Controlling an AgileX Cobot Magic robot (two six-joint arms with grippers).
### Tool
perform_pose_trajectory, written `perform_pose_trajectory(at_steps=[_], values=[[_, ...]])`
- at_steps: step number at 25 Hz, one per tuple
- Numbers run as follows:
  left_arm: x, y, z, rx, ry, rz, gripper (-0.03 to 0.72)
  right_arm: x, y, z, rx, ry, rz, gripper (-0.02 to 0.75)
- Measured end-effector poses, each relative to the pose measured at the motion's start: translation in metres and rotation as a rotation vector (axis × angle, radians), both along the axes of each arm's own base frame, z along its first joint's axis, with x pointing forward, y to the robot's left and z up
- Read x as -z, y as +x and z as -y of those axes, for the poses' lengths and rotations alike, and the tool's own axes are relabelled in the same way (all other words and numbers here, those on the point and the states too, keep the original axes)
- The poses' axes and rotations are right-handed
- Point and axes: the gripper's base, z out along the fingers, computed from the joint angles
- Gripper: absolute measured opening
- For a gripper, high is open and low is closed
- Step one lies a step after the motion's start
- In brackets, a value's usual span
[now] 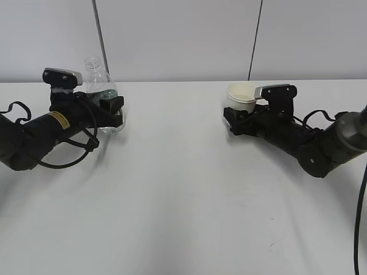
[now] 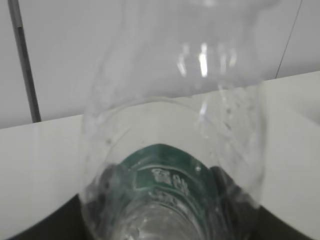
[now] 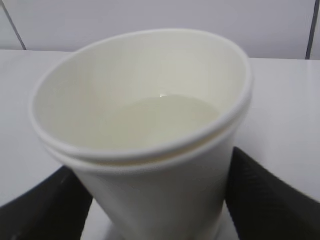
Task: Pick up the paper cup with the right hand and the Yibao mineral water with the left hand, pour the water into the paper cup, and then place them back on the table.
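The Yibao mineral water bottle [image 1: 96, 77] stands upright at the back left, clear, uncapped, with a green label [image 2: 162, 170]. My left gripper [image 1: 112, 110] is shut on the bottle's lower body; its dark fingers [image 2: 40, 220] flank the bottle in the left wrist view. The bottle's base is at or just above the table [image 1: 183, 189]. The cream paper cup [image 1: 241, 95] is at the back right, slightly tilted. My right gripper [image 1: 237, 118] is shut on the cup's lower wall, with its fingers [image 3: 270, 195] on both sides. The cup [image 3: 145, 115] holds some water.
A white wall with two dark vertical seams [image 1: 99, 28] rises behind the table's far edge. Black cables [image 1: 361, 200] hang by the right arm at the right edge. A faint scuff [image 1: 274, 243] marks the front tabletop.
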Motion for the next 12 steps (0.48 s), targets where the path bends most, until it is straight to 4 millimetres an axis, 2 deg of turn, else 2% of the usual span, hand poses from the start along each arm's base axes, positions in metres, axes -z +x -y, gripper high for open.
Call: perform_pose_trajectory(at_steps=[12], values=[[0.0001,0.0000,0.0000,0.000,0.000,-0.001,0.347,-0.0004,0.0000,0.0002,0.005,0.012,-0.016,0.616]])
